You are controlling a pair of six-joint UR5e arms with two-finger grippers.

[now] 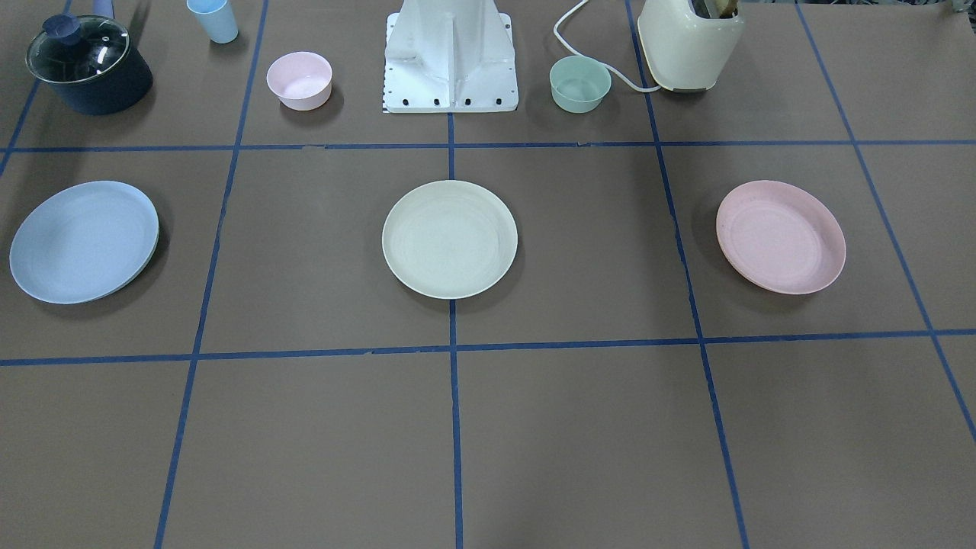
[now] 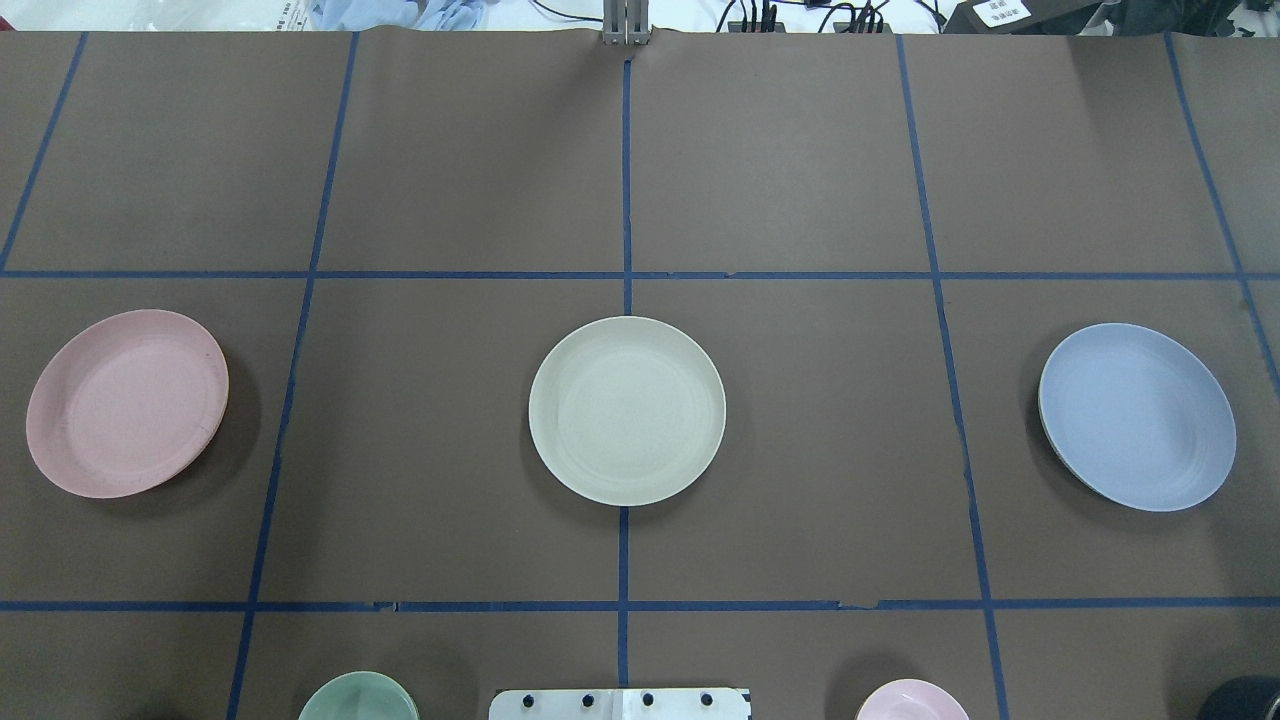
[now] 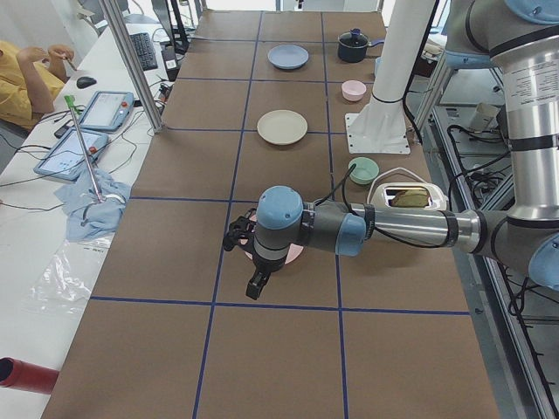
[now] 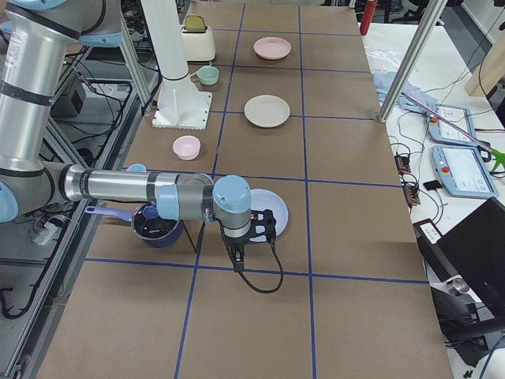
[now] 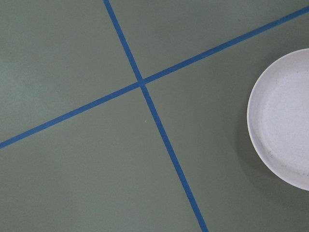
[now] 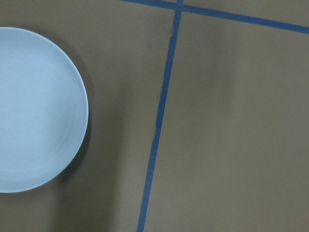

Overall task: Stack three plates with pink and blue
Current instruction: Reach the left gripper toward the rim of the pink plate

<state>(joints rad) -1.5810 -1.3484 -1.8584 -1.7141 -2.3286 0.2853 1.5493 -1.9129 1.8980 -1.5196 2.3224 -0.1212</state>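
Three plates lie apart in a row on the brown table. The pale pink plate (image 1: 781,236) (image 2: 127,402) is on my left side, the cream plate (image 1: 450,239) (image 2: 627,410) is in the middle, and the light blue plate (image 1: 84,241) (image 2: 1137,416) is on my right side. My left gripper (image 3: 246,262) hangs beside the pink plate (image 5: 285,121), which it partly hides in the exterior left view. My right gripper (image 4: 251,233) hangs beside the blue plate (image 4: 272,207) (image 6: 34,108). Both grippers show only in the side views, and they are open.
Along the robot's edge stand a dark pot with a glass lid (image 1: 89,65), a light blue cup (image 1: 213,19), a small pink bowl (image 1: 300,80), the white robot base (image 1: 450,61), a mint-green bowl (image 1: 580,84) and a cream toaster (image 1: 690,42).
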